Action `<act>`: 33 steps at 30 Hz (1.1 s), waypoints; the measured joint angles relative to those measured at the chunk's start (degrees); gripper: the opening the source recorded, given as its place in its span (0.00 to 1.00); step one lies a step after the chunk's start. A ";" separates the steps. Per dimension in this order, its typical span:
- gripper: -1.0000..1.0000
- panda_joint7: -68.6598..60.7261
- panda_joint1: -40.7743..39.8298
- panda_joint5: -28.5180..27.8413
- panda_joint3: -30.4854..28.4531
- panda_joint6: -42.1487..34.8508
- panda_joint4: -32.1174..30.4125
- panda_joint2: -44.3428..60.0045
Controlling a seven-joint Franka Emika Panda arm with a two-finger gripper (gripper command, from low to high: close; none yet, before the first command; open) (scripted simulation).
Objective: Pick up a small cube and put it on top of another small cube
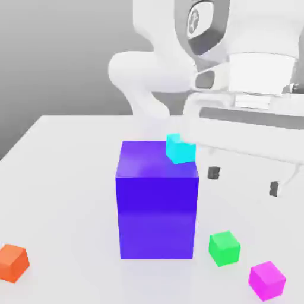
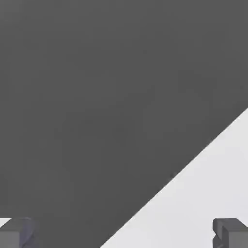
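Observation:
The small magenta-pink cube (image 1: 266,280) lies on the white table (image 1: 59,178) at the front, on the exterior view's right. The bright green small cube (image 1: 224,247) sits just beside it, toward the exterior view's left and a little farther back. My gripper (image 1: 243,180) hangs open above the table behind both cubes, its two dark fingertips (image 1: 214,173) spread wide with nothing between them. In the hand view my gripper (image 2: 124,233) has its fingertips (image 2: 229,232) far apart, over the table's edge.
A big blue-purple block (image 1: 157,199) stands mid-table. A small cyan cube (image 1: 180,148) sits on its top, toward the exterior view's right. An orange small cube (image 1: 13,262) lies at the front on the exterior view's left. The white arm (image 1: 178,59) looms behind.

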 joint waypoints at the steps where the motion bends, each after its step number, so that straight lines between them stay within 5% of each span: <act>1: 0.50 2.74 0.28 -0.89 0.31 0.34 -0.02 1.61; 15: 0.50 35.06 9.96 -5.37 -2.09 7.28 -0.73 22.00; 19: 0.50 40.34 14.74 -10.55 -7.60 12.70 1.15 29.88; 20: 0.00 41.08 15.62 -11.48 -8.68 13.65 1.51 31.20; 27: 0.00 41.02 15.62 -11.37 -8.66 13.72 1.48 31.14; 33: 0.00 36.23 9.94 -0.51 -1.32 7.77 -2.99 19.60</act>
